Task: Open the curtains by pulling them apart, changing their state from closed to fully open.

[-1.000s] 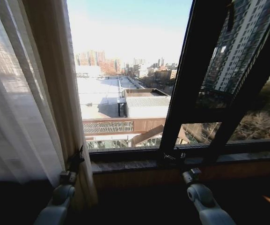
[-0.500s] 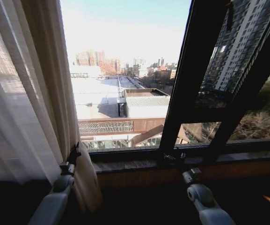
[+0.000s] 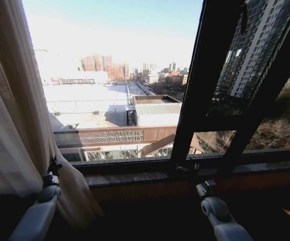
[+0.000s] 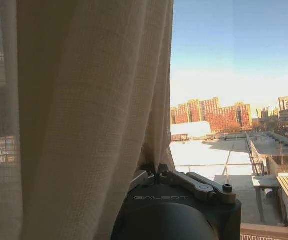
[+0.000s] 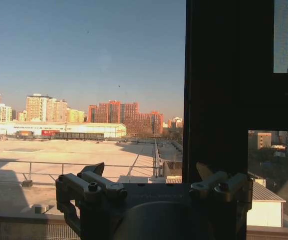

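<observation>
The sheer cream curtain (image 3: 11,125) hangs bunched at the left of the window, its pleats close in front of the left wrist camera (image 4: 84,100). My left gripper (image 3: 52,167) is low at the curtain's inner edge, shut on a fold of the fabric (image 4: 151,172), which gathers into its fingers. My right gripper (image 3: 187,169) stands open by the sill at the foot of the dark window post, with nothing between its fingers (image 5: 96,172). No curtain hangs in front of it.
A thick dark window post (image 3: 200,90) runs up right of centre, with a slanted dark bar farther right. The stone sill (image 3: 145,176) runs along below the glass. Rooftops and city blocks lie outside.
My left gripper has moved left with the curtain's edge in it, and more of the glass is uncovered. The right arm has stayed put.
</observation>
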Controlling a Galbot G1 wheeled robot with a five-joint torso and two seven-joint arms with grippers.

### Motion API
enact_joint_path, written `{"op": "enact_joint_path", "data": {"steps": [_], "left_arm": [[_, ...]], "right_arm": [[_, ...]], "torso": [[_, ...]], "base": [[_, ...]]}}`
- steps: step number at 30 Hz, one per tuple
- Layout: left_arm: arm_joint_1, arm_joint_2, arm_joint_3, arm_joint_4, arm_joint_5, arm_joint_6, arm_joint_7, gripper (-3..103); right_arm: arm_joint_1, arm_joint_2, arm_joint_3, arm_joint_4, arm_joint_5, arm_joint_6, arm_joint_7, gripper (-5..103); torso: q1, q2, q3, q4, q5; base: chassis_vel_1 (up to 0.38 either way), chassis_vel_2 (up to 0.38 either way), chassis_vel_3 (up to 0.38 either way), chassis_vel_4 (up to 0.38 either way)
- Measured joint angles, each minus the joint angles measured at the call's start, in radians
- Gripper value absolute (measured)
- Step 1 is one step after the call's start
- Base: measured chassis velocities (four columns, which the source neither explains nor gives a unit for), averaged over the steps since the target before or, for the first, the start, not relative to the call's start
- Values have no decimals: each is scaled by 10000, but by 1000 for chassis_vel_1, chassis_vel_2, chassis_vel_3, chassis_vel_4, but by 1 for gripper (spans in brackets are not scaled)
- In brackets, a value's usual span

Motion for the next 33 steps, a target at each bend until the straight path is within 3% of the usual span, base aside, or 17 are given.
{"op": "enact_joint_path", "data": {"steps": [4, 13, 28, 30, 33], "left_arm": [[-566, 581, -137, 1099, -208, 199, -543, 0], [-1830, 1398, -221, 3081, 188, 208, -920, 0], [-1453, 1062, -340, 2568, 339, 262, -966, -1], [-1047, 1010, -487, 2121, 336, 372, -876, 10], [-648, 927, -670, 1615, 370, 408, -794, 15]], "right_arm": [[0, 0, 0, 0, 0, 0, 0, 100], [0, 0, 0, 0, 0, 0, 0, 100], [0, 0, 0, 0, 0, 0, 0, 100], [0, 0, 0, 1, 0, 0, 0, 100], [0, 0, 0, 0, 0, 0, 0, 100]], "torso": [[0, 0, 0, 2, 0], [2, -1, 1, 2, 1], [1, -1, -2, -2, 8], [1, -1, -1, 0, 0], [1, -1, -1, 2, 7]], "base": [[0, 0, 0, 0], [0, 0, 0, 0], [0, 0, 0, 0], [0, 0, 0, 0], [0, 0, 0, 0]]}}
